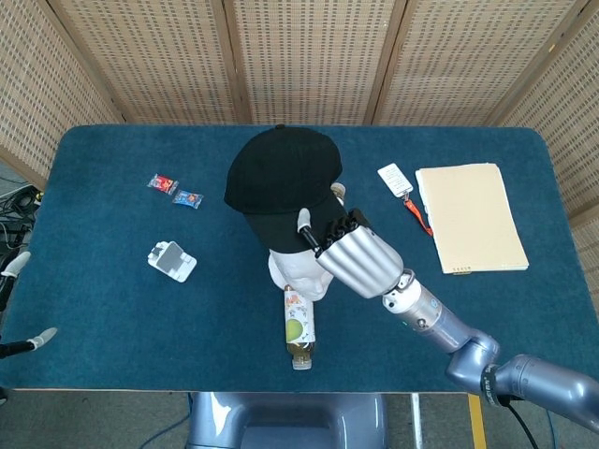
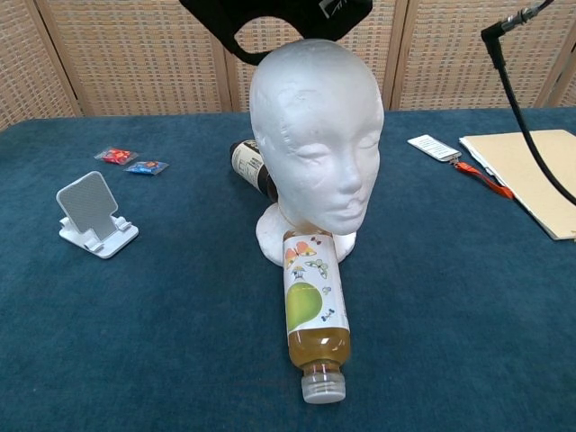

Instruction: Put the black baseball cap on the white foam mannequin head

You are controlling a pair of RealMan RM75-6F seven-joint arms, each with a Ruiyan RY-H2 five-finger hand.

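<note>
The black baseball cap (image 1: 281,176) hangs over the white foam mannequin head (image 2: 315,135). In the chest view the cap (image 2: 279,20) shows at the top edge, just above the crown and apart from it. From above, only the mannequin's face (image 1: 304,276) peeks out below the brim. My right hand (image 1: 357,258) grips the cap by its brim from the right, fingers on the dark fabric. My left hand (image 1: 13,269) sits at the far left edge, off the table, fingers apart and holding nothing.
A juice bottle (image 2: 313,315) lies in front of the mannequin's base, a dark bottle (image 2: 247,166) behind it. A white phone stand (image 2: 90,214) and candy packets (image 2: 130,160) are at the left. A manila folder (image 1: 473,217) and a tagged lanyard (image 1: 398,180) lie at the right.
</note>
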